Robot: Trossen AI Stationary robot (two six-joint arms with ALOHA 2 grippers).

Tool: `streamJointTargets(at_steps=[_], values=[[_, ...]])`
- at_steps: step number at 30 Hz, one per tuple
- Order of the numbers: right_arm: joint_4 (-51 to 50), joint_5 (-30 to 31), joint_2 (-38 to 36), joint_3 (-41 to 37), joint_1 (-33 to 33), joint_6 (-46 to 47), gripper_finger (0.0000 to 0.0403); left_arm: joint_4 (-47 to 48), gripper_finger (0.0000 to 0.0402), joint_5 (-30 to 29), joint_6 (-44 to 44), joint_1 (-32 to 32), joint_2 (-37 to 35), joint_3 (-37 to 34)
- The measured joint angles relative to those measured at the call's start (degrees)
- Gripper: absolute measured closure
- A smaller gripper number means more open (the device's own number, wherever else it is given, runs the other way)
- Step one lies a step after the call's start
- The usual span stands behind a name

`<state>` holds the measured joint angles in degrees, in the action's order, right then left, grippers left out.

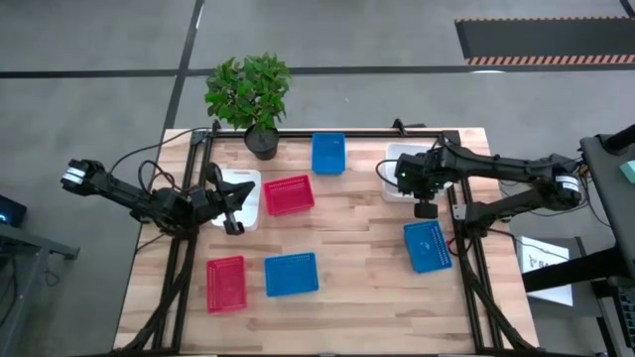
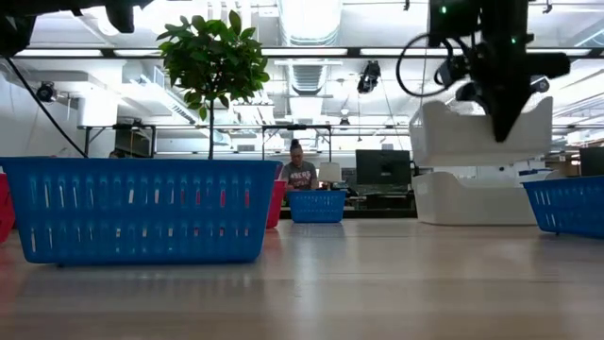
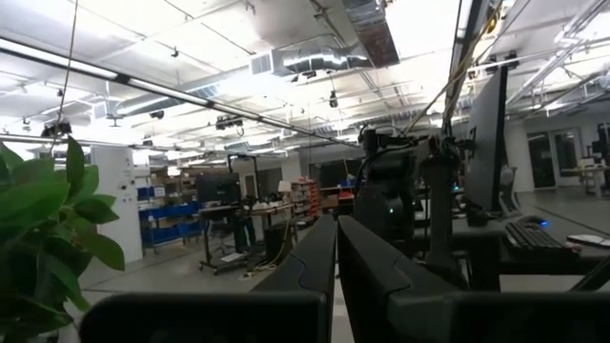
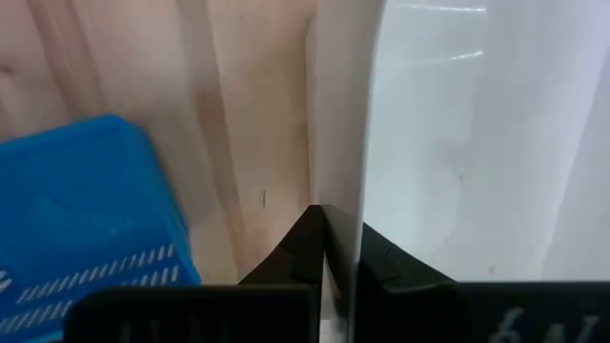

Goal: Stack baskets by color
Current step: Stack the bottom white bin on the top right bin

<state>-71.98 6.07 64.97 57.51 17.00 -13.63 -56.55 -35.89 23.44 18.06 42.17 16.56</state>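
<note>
White basket held aloft over its match at the table's right edge

The right gripper (image 1: 425,209) is pinched tight on the wall of a white basket (image 2: 481,132), holding it in the air just above a second white basket (image 2: 472,198) that sits near the far right corner of the table (image 1: 357,248). The left gripper (image 1: 234,226), fingers pressed together with nothing between them, hovers over a third white basket (image 1: 238,190) near the left edge. Red and blue baskets lie scattered singly, one blue basket (image 1: 428,246) just beside the right arm. The grip is on one thin wall only, so the held basket could tilt or slip; if it comes down crooked, it may catch the lower rim and jam or push that basket toward the edge instead of nesting.
</note>
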Motion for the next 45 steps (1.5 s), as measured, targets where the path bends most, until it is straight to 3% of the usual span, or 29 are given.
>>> streamJointTargets(at_steps=[11, 45], values=[[4.2, 0.0, 0.4, -4.3, 0.6, -0.8, 0.0394, 0.0, 0.0402, -0.5, 0.0, 0.0, 0.0, 0.0], [5.2, 2.1, 0.8, -5.3, 2.2, -2.9, 0.0394, 0.0, 0.0402, -0.5, 1.0, 0.0, 0.5, -0.1]])
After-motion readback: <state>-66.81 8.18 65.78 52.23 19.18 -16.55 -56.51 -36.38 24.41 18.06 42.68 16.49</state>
